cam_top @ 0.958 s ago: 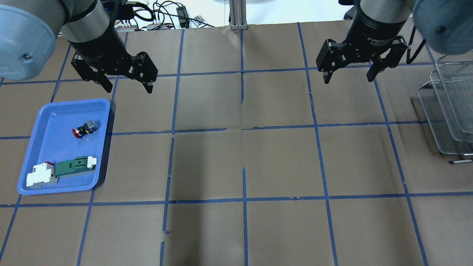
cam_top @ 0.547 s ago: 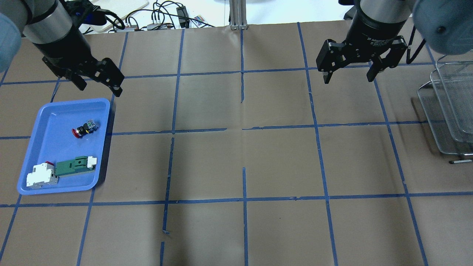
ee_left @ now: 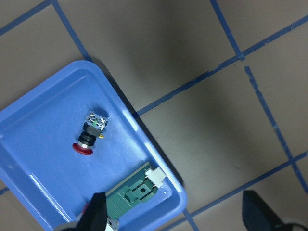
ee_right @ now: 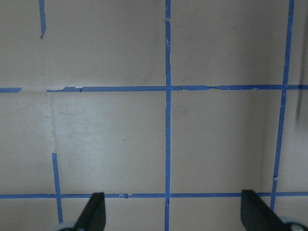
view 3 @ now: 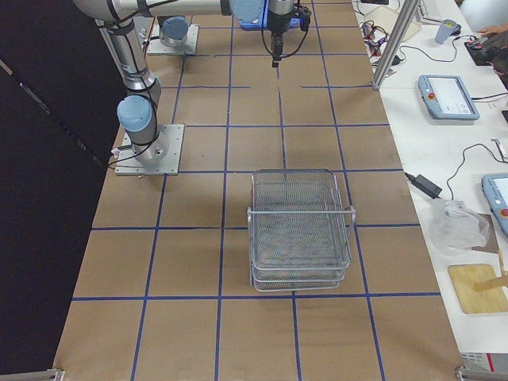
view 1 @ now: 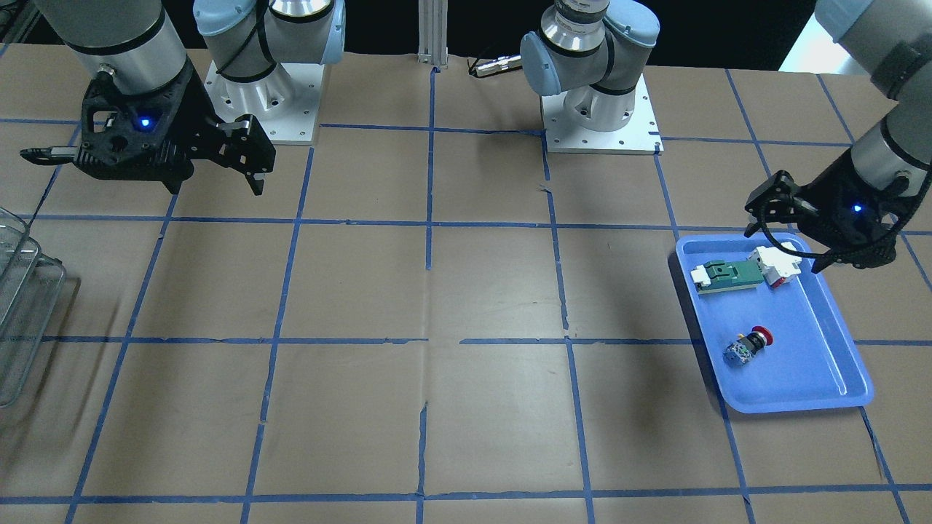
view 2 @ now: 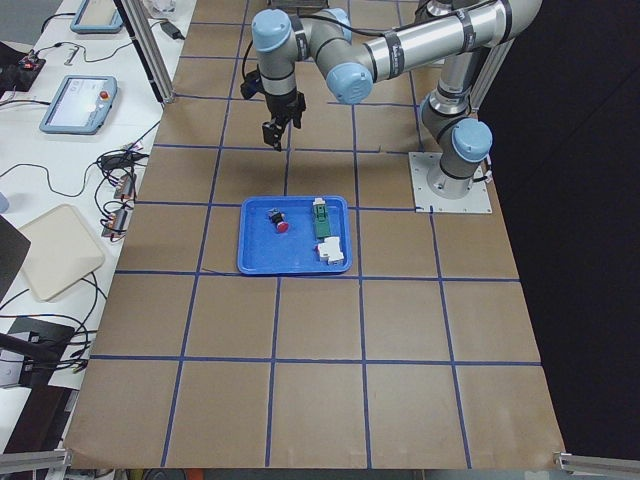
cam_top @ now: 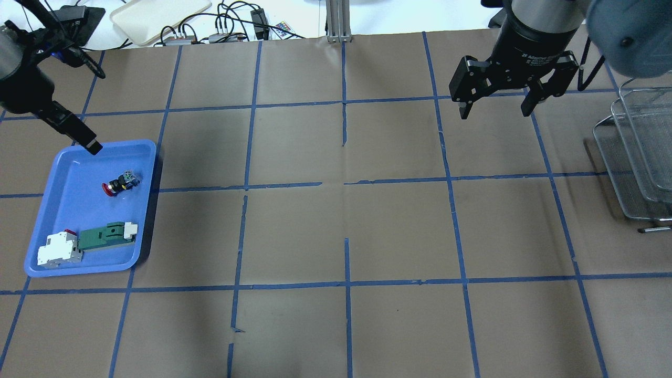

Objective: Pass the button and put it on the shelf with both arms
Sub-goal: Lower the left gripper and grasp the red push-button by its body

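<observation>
The button lies on its side in the upper half of the blue tray, at the left of the overhead view. It sits apart from the green board lower down. The left gripper hovers by the tray's upper edge, spread wide and empty. The right gripper, at the upper right, is likewise wide and empty. The wire shelf stands at the right edge.

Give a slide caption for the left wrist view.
Open left gripper looking down on a blue tray holding the button and a green board.
</observation>
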`<action>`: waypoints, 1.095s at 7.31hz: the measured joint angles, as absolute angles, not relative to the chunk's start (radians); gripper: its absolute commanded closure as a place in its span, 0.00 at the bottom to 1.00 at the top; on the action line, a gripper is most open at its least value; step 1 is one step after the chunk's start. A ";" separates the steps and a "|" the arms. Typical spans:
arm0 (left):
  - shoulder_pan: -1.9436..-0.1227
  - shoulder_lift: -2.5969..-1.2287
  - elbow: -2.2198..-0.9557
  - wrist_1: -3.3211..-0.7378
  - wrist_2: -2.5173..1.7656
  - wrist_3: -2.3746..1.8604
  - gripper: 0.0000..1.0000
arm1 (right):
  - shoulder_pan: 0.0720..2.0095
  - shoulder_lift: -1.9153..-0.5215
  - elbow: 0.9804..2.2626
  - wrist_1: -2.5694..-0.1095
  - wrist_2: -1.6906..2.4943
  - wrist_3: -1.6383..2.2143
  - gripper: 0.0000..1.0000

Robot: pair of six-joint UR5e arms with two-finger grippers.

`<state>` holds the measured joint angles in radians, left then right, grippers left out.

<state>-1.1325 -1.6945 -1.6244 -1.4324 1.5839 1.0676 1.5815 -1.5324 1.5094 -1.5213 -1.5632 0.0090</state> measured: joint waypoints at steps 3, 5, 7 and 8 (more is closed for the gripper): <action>-1.004 -1.782 -1.771 -1.087 1.552 1.464 0.00 | 1.582 -1.532 1.509 -1.522 -1.563 0.009 0.00; -0.991 -1.856 -1.844 -1.001 1.522 1.532 0.00 | 1.582 -1.532 1.509 -1.522 -1.563 0.010 0.00; -0.989 -1.937 -1.871 -0.889 1.476 1.560 0.00 | 1.583 -1.532 1.509 -1.521 -1.562 0.011 0.00; -0.988 -1.965 -1.868 -0.853 1.446 1.573 0.05 | 1.583 -1.532 1.509 -1.521 -1.562 0.011 0.00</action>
